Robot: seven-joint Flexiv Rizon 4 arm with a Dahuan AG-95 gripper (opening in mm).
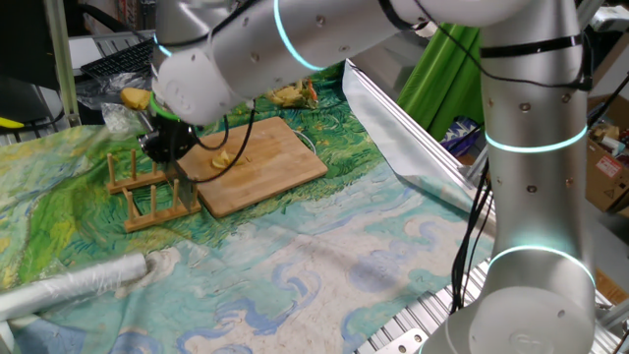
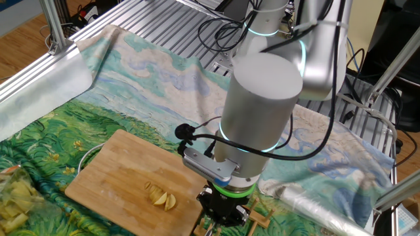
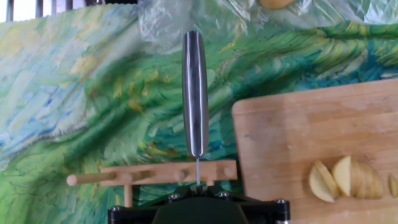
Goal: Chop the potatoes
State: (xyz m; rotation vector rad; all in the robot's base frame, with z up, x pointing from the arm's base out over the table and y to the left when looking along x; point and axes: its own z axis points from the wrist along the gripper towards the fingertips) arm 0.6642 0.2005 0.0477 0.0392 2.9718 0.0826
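The tool (image 2: pixel 220 213), low in the other fixed view, is pinched on a knife (image 3: pixel 194 93), its fingertips hidden under its own body, above the wooden rack (image 3: pixel 152 174). The potatoes (image 3: pixel 345 178) lie sliced on the cutting board (image 3: pixel 292 137), lower right of the hand view, partly cut off.

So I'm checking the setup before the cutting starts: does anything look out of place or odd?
Nothing is spilled or damaged. The potatoes lie sliced together on the cutting board. The one oddity: the gripper and its knife are beside the board, over the wooden rack, not above the potatoes.
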